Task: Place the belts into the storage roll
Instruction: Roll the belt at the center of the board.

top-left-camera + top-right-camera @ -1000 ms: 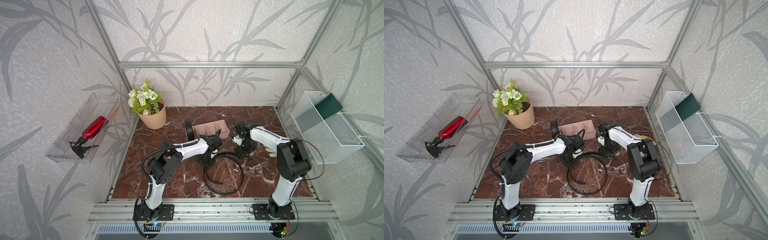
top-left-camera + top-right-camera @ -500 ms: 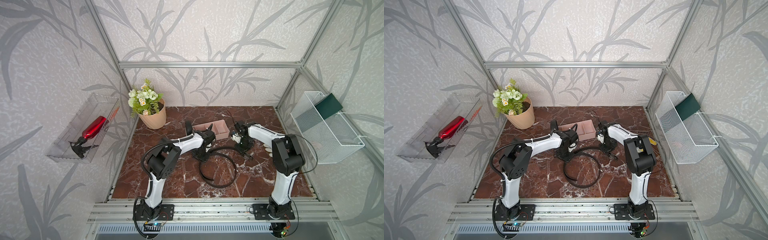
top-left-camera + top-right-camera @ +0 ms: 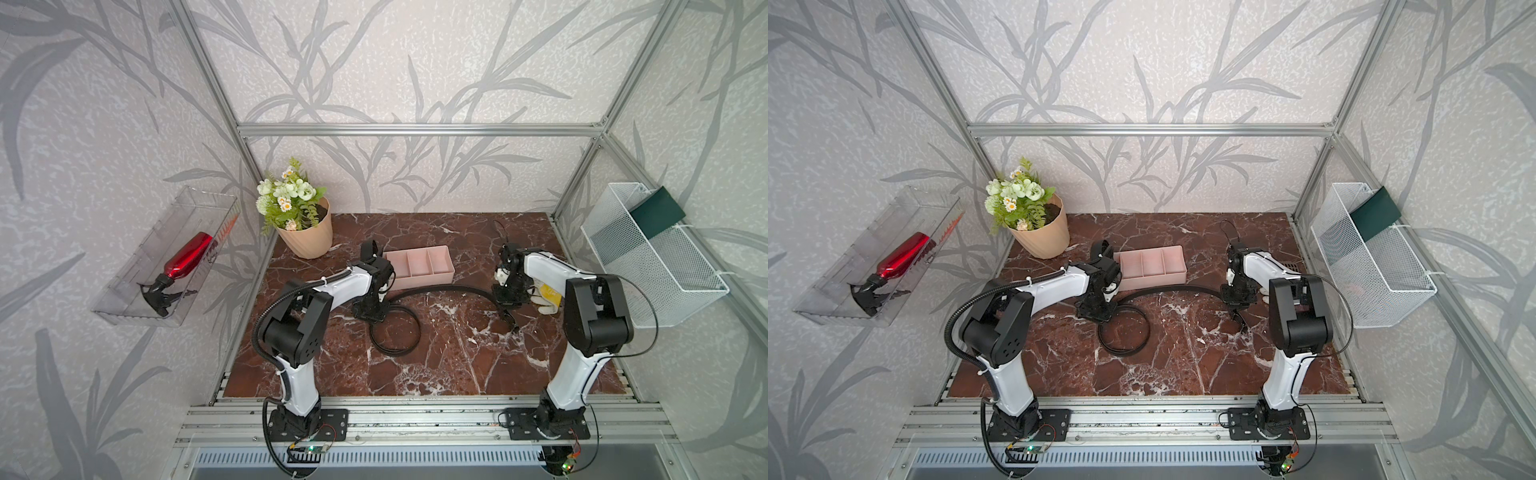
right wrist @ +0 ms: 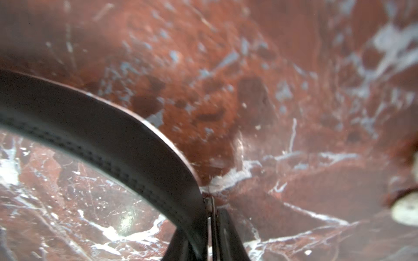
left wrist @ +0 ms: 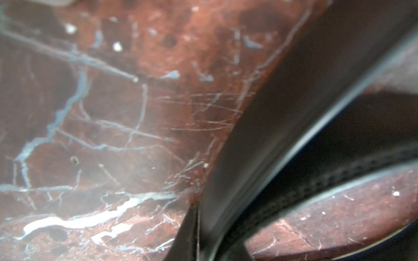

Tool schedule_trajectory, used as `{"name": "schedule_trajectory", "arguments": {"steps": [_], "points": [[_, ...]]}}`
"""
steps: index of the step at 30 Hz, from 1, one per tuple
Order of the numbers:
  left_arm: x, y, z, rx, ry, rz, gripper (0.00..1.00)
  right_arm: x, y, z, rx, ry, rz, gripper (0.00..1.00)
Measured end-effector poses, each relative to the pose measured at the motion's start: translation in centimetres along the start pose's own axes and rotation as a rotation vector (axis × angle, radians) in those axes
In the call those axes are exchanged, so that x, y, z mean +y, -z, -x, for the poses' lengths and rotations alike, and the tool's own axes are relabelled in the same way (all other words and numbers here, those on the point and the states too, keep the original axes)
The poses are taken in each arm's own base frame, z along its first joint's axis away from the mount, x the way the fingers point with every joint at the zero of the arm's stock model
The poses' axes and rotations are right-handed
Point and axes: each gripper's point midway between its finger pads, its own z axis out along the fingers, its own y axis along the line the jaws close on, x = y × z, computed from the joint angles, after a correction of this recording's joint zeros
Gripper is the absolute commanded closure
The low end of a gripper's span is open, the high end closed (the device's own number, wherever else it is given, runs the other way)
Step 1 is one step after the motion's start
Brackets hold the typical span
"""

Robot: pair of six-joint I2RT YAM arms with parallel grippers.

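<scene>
Both grippers, left (image 3: 371, 312) and right (image 3: 508, 300), clench the long black leather belt (image 3: 440, 289); it lies loosely looped before the pale pink plastic divided tray (image 3: 419, 266).

A black belt (image 4: 117, 140), stitched along one edge, arcs across the red-brown marble counter (image 4: 271, 90) and runs down into the right gripper (image 4: 209, 235), whose two dark fingers (image 4: 228, 235) are pinched together on the strap. A blurred pale object (image 4: 404, 210) lies on the counter well apart from the belt.
</scene>
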Motion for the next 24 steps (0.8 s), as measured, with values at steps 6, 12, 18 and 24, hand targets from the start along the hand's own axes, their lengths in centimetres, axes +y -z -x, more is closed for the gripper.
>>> {"name": "schedule_trajectory", "arguments": {"steps": [6,12,18,24], "points": [[-0.3,0.0,0.2,-0.012,0.08,-0.036,0.86,5.1,-0.8,-4.2,0.017,-0.13,0.163,1.0],[-0.9,0.2,2.9,-0.033,0.104,-0.051,0.86,9.5,-1.4,-6.4,0.007,-0.28,0.32,1.0],[-1.6,0.3,7.0,-0.081,0.113,-0.064,0.86,12.8,-1.9,-7.0,-0.016,-0.435,0.458,1.0],[-2.5,0.4,10.5,-0.123,0.102,-0.076,0.86,18.5,-2.8,-9.7,-0.017,-0.524,0.577,0.85]]}}
